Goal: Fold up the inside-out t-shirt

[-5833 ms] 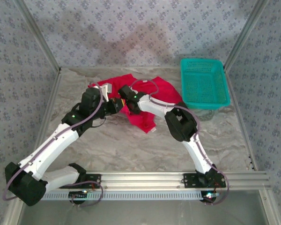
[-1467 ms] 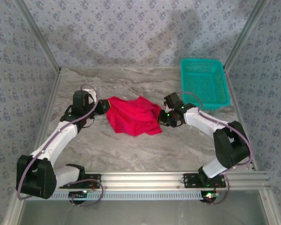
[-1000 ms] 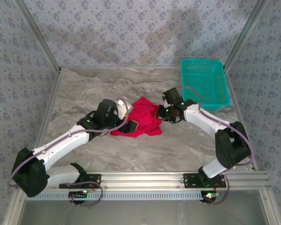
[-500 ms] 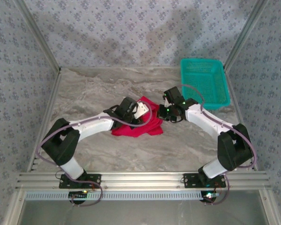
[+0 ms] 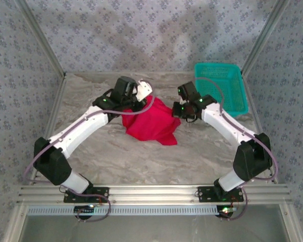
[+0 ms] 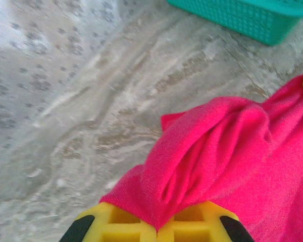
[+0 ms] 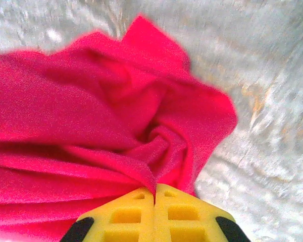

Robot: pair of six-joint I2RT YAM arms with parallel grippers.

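My left gripper [image 6: 156, 228] and right gripper [image 7: 154, 193] are each pinched tight on a bunch of the t-shirt [image 5: 152, 123]. It sags crumpled between them over the table [image 5: 141, 156], the basket [image 5: 219, 91] just beyond. No fold is made yet, I judge: spreading and folding remain.

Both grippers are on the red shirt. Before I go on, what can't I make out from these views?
- Top view: the t-shirt is bunched, so its own folds hide the neck tag, seams and sleeves.
- Right wrist view: the cloth is blurred, so I cannot tell which part the right gripper pinches.
- Left wrist view: the basket is cut off by the top edge, and cloth buries the spot where the left gripper pinches.
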